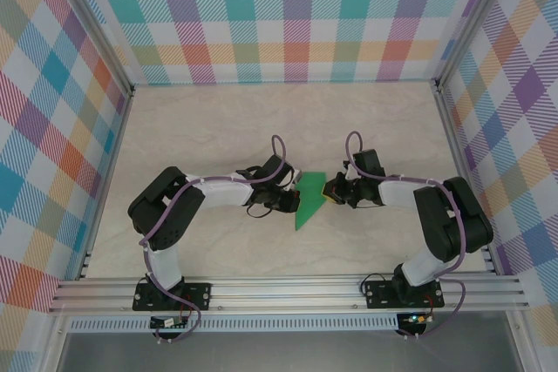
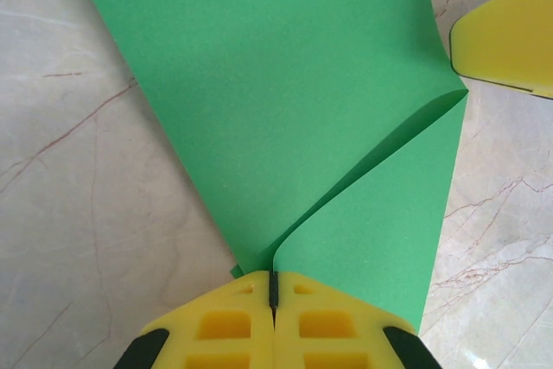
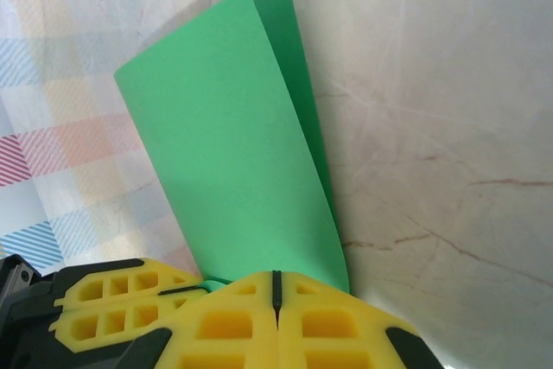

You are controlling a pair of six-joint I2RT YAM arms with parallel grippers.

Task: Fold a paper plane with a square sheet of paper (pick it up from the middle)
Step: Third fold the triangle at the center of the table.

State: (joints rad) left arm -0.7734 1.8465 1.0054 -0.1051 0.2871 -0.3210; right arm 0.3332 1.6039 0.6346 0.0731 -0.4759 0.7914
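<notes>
The square sheet of paper (image 1: 309, 200) is green and folded into a narrow pointed shape, its tip toward the near edge. It sits between the two grippers at the middle of the table. My left gripper (image 1: 294, 197) is shut at the paper's left edge. In the left wrist view a folded flap of the paper (image 2: 285, 101) curves down into the closed seam of that left gripper (image 2: 274, 287). My right gripper (image 1: 330, 191) is shut at the right edge. In the right wrist view two layers of the paper (image 3: 233, 170) rise from behind the closed right gripper (image 3: 276, 287).
The marble-patterned tabletop (image 1: 218, 128) is walled by plaid panels (image 1: 288, 15) at the back and sides. An aluminium rail (image 1: 288, 289) runs along the near edge. The right gripper's yellow finger (image 2: 510, 36) shows past the paper in the left wrist view.
</notes>
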